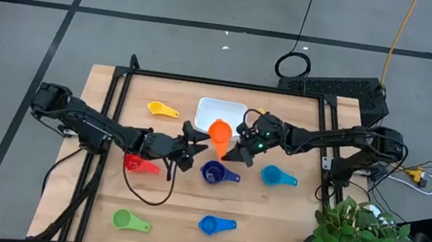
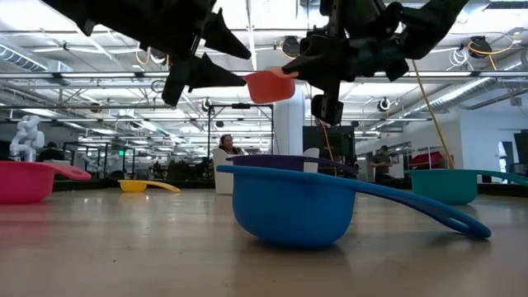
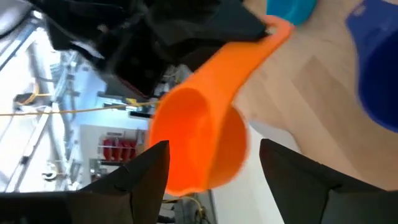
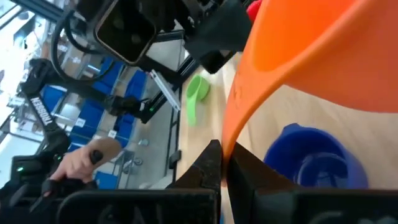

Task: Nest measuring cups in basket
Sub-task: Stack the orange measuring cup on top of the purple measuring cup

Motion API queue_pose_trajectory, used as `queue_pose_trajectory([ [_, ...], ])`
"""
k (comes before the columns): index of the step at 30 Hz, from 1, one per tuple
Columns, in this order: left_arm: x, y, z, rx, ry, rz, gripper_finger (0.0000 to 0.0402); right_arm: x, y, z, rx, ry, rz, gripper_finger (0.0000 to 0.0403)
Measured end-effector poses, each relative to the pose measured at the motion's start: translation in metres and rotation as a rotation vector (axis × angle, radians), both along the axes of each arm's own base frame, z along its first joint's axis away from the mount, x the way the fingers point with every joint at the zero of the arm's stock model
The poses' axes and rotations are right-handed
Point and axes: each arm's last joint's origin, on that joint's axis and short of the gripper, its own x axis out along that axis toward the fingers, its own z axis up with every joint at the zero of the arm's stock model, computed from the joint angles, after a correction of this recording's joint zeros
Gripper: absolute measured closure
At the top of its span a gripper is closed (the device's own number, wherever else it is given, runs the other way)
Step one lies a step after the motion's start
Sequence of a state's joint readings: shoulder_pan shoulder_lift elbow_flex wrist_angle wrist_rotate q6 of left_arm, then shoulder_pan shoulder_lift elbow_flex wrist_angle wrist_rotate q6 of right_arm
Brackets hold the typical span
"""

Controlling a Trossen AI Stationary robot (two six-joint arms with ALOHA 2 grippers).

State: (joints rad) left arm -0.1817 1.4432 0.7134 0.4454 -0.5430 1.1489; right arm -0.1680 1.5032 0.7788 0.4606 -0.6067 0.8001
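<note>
The orange cup point(image 1: 220, 131) hangs in the air over the near edge of the white basket point(image 1: 216, 108), clear of the counter point(image 1: 270, 220). Its round bowl sits toward the basket and its flat handle runs away toward the front edge, so the long axis lies roughly from back to front, between the two grippers. In the low view the cup point(image 2: 271, 85) is level, well above the wooden surface.

The right gripper point(image 1: 242, 148) has its fingers pressed together on the tip of the orange handle; the right wrist view shows the two dark fingers point(image 4: 211, 165) pinching the thin handle edge where it comes down to them. The left gripper point(image 1: 196, 142) is just beside the bowl with its fingers apart; in the left wrist view the two fingers point(image 3: 152, 165) stand on either side of the bowl point(image 3: 199, 146), and no contact can be made out.

Below and near the cup, the navy cup point(image 1: 215, 172) lies on the counter, handle toward the right arm. The teal cup point(image 1: 275, 176) is farther right, the red cup point(image 1: 140, 164) lies under the left arm, and the yellow cup point(image 1: 160, 110) lies left of the basket. Near the front edge lie the green cup point(image 1: 128, 221) and the blue cup point(image 1: 214, 224), well apart from each other. A potted plant point(image 1: 359, 240) stands at the counter's front right corner.
</note>
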Motion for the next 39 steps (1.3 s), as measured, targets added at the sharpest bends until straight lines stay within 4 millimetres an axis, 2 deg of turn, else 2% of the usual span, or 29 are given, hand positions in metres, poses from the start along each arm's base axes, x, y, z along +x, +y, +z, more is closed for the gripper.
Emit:
queue_pose_trajectory([
  [19,0.004,0.009,-0.004,-0.09,-0.002,-0.063,0.0226,0.001,0.016,0.003,0.094,0.013,0.073,0.0403],
  [23,0.004,0.009,-0.004,-0.084,0.002,-0.066,0.0273,0.002,0.017,0.005,0.096,-0.01,0.075,0.0403],
  [30,0.003,0.008,-0.006,-0.118,0.018,-0.091,0.0387,0.003,0.017,0.007,0.107,-0.025,0.079,0.0403],
  [36,0.003,0.008,-0.006,-0.133,0.013,-0.083,0.0392,0.003,0.015,0.008,0.101,-0.033,0.07,0.04],
  [39,0.003,0.008,-0.006,-0.146,0.002,-0.056,0.0393,0.001,0.01,0.011,0.099,-0.044,0.056,0.0383],
])
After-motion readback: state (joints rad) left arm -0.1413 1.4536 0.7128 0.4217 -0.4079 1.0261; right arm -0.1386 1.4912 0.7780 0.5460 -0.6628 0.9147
